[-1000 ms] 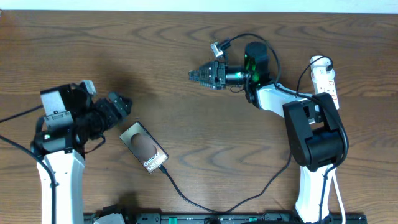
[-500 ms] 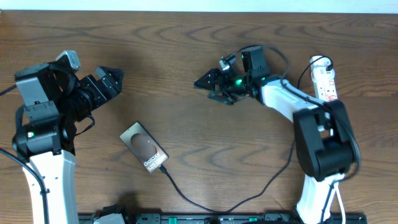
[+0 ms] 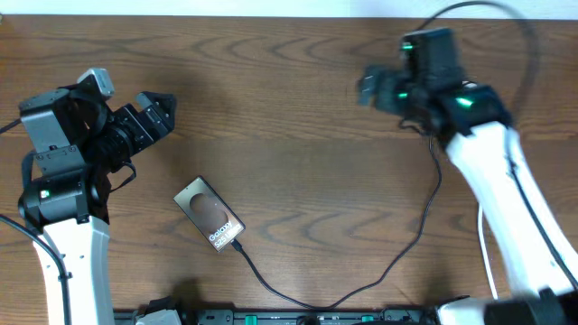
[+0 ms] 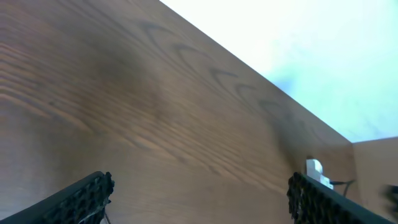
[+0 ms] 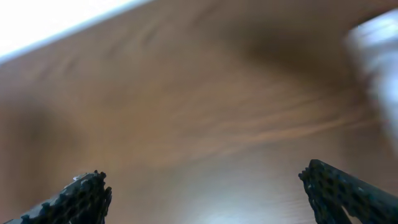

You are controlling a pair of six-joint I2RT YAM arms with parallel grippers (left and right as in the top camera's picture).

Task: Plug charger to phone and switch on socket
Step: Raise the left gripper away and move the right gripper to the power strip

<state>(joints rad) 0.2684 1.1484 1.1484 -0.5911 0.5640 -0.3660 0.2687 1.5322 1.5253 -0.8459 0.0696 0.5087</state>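
Lying flat on the brown wooden table (image 3: 298, 171), the silver-grey rectangular smartphone (image 3: 209, 215) seemingly had the thin black charger cable (image 3: 424, 226) seated in its near end, which would explain the left pincer (image 3: 165, 108) and blurred right pincer (image 3: 370, 83) hanging wide, empty.

Brown wood-grain table (image 3: 298, 181), and the phone (image 3: 209, 215) lies flat on it, angled, left of centre. The charger (image 3: 421, 236) meets the phone's near end, then curves along the front edge and up the right side.
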